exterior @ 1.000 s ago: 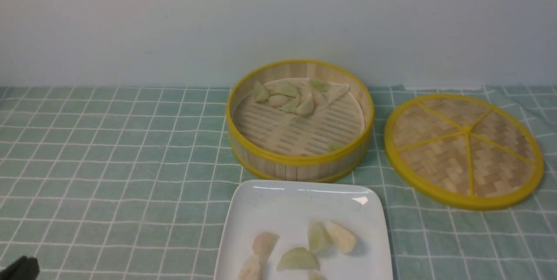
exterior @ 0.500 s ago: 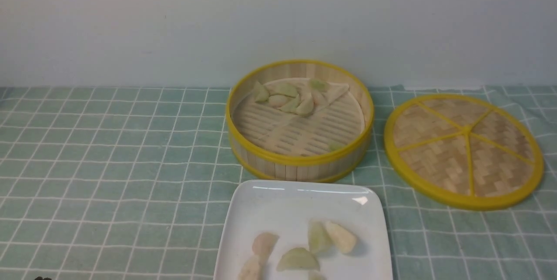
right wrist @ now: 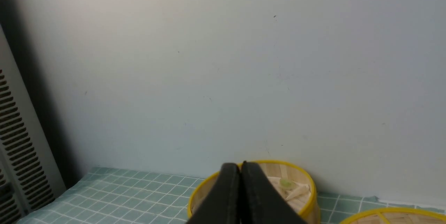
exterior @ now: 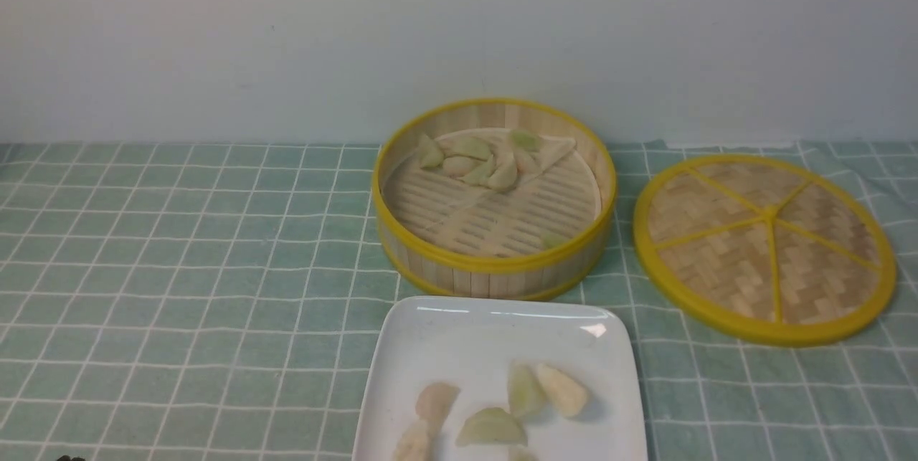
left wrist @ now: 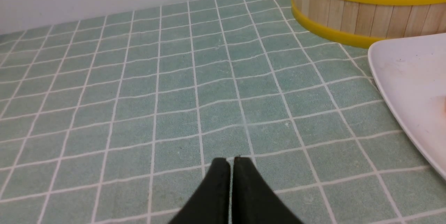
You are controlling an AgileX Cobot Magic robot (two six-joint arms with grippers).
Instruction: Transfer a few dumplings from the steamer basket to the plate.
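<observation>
A: Far left first. Left gripper: fingers pressed together, nothing between them, low over the green checked tablecloth. In the front view only a dark speck of it shows at the bottom left corner.

B: Noted. Next to the right?

A: Centre, near edge: the plate, white, square. Five dumplings on its near half, a sixth partly cut off by the frame edge. Pinkish-beige dumpling to the left, pale green dumpling in the middle, cream dumpling to the right, touching another green one.

B: And behind the plate?

A: The steamer basket, just beyond the plate's far rim, uncovered. A cluster of dumplings sits at the back of its slatted floor. One lone green piece lies near the front right wall.

B: Further right?

A: The woven lid, flat on the cloth beside the basket, close but apart from it.

B: Right gripper?

A: Right gripper: fingers pressed together, holding nothing, raised and facing the pale wall, basket below it. Not visible in the front view.
</observation>
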